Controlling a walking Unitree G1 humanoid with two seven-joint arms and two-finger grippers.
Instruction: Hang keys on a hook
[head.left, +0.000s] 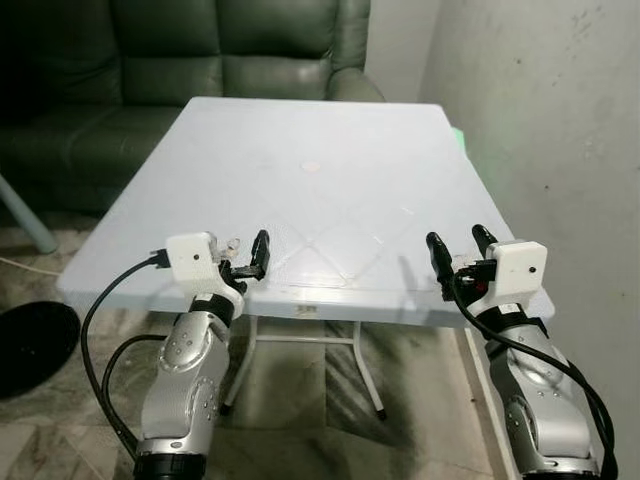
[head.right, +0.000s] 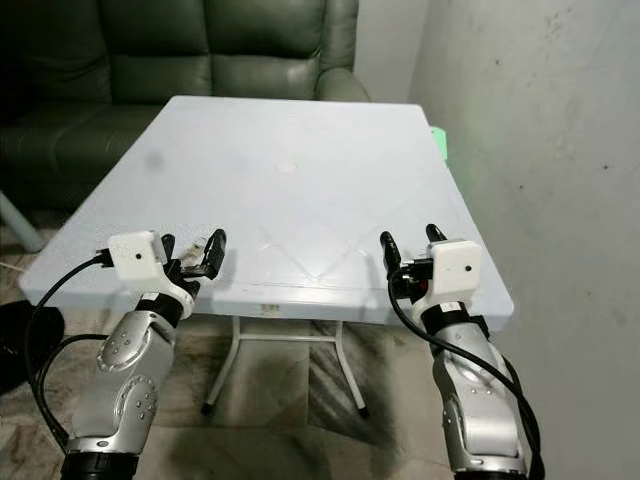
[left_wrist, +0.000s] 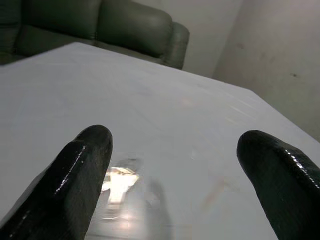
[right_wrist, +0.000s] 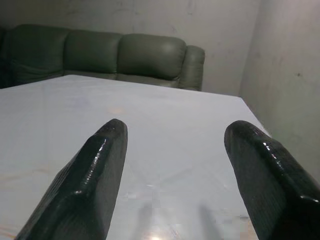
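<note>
Both grippers, left (head.left: 248, 255) and right (head.left: 460, 246), hovered with fingers spread wide over the near edge of the white table (head.left: 310, 170); the keys could be made out on it by the left gripper.

White folding table (head.left: 330, 190) just ahead of both grippers, top glossy. Dark green sofa (head.left: 200, 60) beyond its far edge. Grey wall (head.left: 560, 130) alongside right gripper.

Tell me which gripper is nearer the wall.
Right. The right gripper hovers over the table's near edge at the corner beside the wall; the left gripper is over the opposite near corner, farther away.
</note>
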